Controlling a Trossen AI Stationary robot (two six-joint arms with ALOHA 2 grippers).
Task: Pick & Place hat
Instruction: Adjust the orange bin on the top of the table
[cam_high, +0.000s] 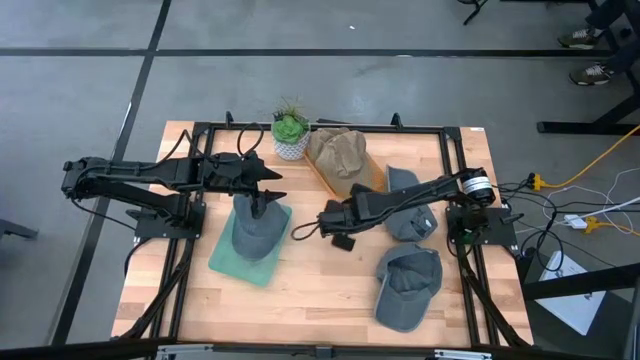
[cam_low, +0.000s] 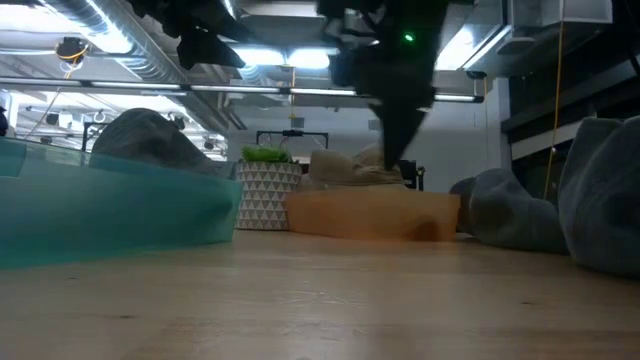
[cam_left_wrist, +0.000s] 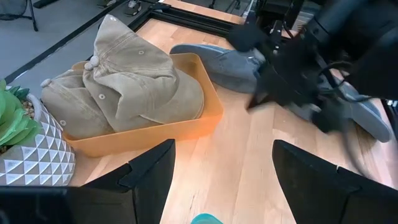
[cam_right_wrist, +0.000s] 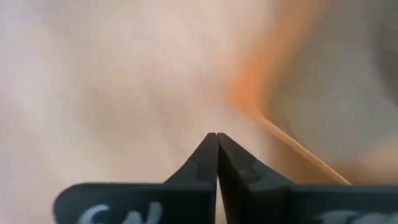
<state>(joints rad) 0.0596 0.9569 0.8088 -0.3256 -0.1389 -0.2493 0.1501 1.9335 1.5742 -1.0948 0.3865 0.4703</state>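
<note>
**Hat on the teal tray**

The grey hat (cam_high: 258, 228) lies on the teal tray (cam_high: 232, 262), under the left end effector (cam_high: 272, 186), which is spread open and empty. The right end effector (cam_high: 349, 214), pinched closed, holds nothing above the counter (cam_high: 320, 290).

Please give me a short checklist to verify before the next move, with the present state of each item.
1. Left end effector open, empty: ok.
2. Right end effector shut, empty: ok.
3. Grey fabric cap rests on teal rectangular tray: ok.
4. Tan fabric hat lies in orange plastic tray: ok.
5. Loose grey baseball cap near table's front, unobstructed: ok.
6. Left fingers clear of first cap: cannot tell.
</note>
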